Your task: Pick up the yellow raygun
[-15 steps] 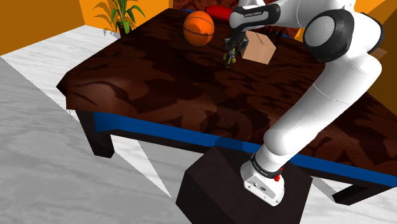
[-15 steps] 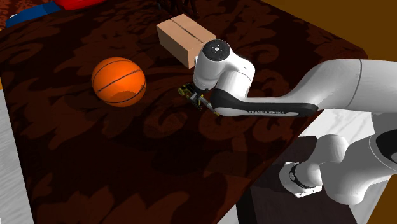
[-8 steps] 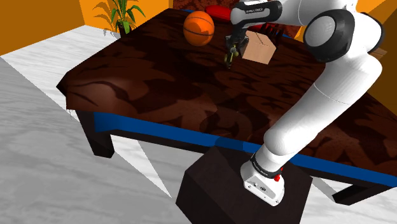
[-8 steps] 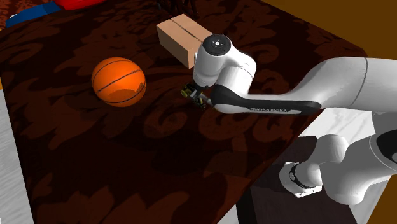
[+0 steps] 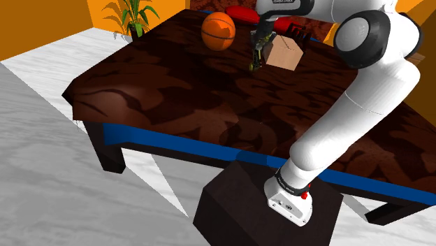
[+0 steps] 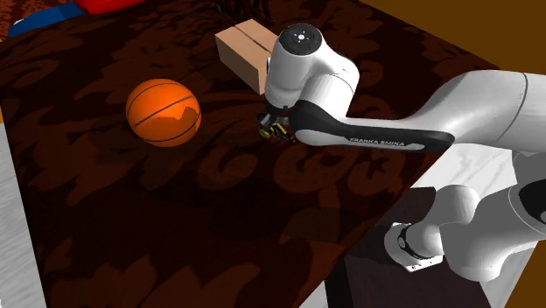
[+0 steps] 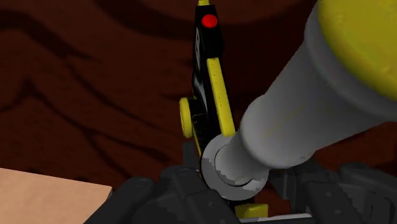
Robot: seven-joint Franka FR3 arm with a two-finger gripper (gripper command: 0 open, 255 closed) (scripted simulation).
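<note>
Shoulder view, upper middle of the frame: the black gripper [image 5: 258, 50] pinches the yellow raygun [image 5: 256, 61], which seems to hang just above the dark patterned table [image 5: 175, 91]. It is just beside a cardboard box [image 5: 285, 53] and near a basketball [image 5: 218, 30]. In the wrist view the toy's grey barrel juts far out from the grip. The lift therefore likely calls for a firm squeeze and a slow, straight rise, lest the gun pivot or brush the box. The tan box sits with its flaps closed; what is inside cannot be seen. At upper left, a green plant [image 5: 133, 14] stands in a dark pot [image 5: 134, 32].
</note>
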